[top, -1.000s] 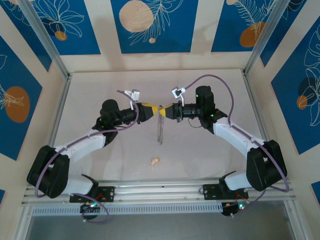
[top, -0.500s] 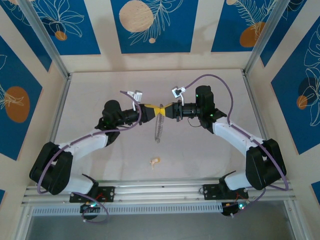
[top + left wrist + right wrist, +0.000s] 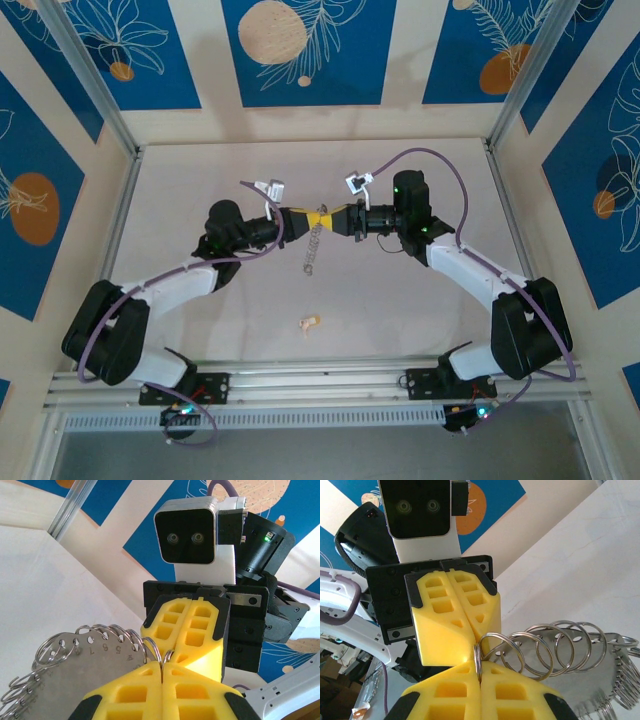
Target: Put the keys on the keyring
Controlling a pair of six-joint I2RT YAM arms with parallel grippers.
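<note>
Left gripper [image 3: 310, 220] and right gripper [image 3: 331, 221] meet tip to tip, each clamped tight on the keyring [image 3: 311, 255] dangling between them; the key [image 3: 310, 322] lies on the table [image 3: 200, 190], well apart.

- Thin grey metal keyring [image 3: 311, 255] hangs beneath the left gripper [image 3: 311, 219] and right gripper [image 3: 327, 221], their tips touching.
- Tiny pale-gold key [image 3: 310, 322] lies on the table [image 3: 190, 190], on the base side of both.

White-and-black arms [image 3: 470, 270] with purple cables [image 3: 425, 151], honeycombed yellow fingers [image 3: 200, 627], black-faced white wrist cameras [image 3: 186, 532].
</note>
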